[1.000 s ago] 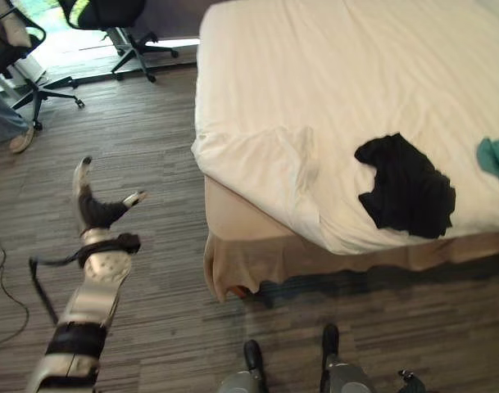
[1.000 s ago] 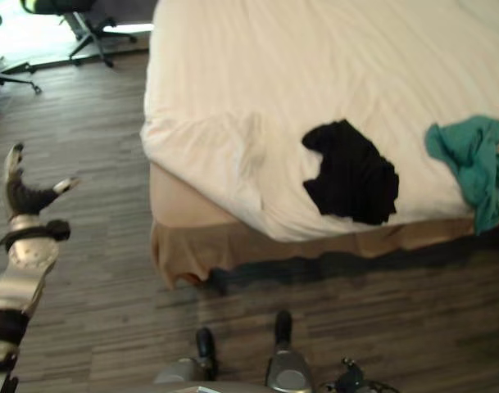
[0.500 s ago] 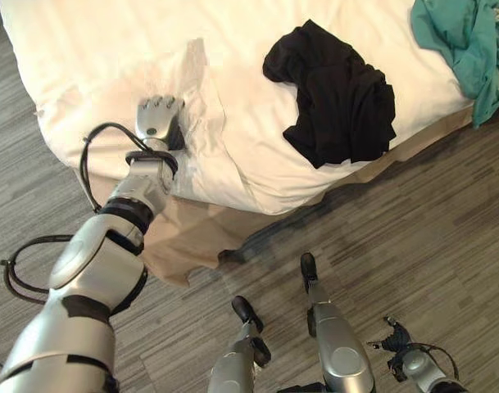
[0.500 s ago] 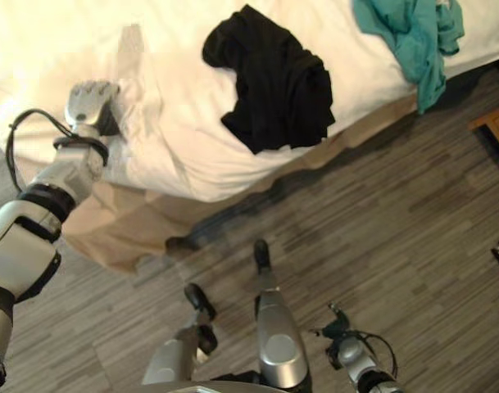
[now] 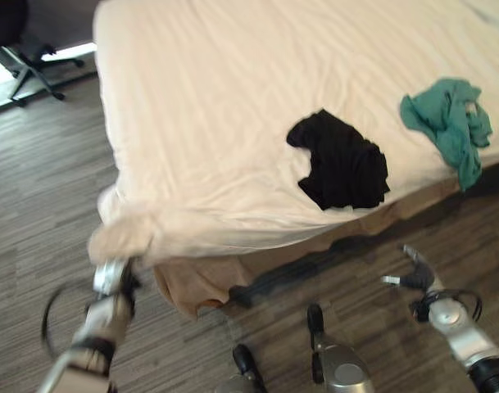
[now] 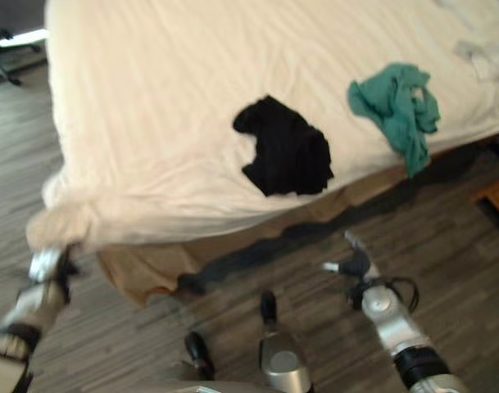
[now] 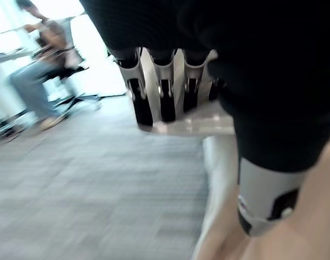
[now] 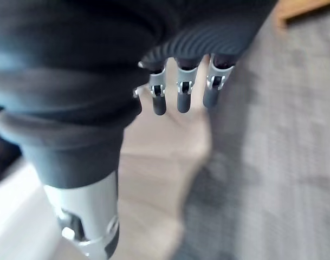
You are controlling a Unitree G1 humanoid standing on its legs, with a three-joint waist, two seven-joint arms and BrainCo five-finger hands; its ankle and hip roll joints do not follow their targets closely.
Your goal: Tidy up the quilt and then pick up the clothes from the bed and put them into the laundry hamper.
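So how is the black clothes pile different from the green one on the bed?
The black clothes lie fully on the quilt; the green clothes hang partly over the bed's edge. The black pile is a compact bundle; the green one is stretched out long. Both are crumpled and near the same edge.

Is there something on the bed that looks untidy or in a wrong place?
Yes. The quilt is bunched at its corner, where the left hand is open against it. A black garment lies crumpled near the bed's edge, and a green garment hangs partly over it. The right hand is open over the floor.
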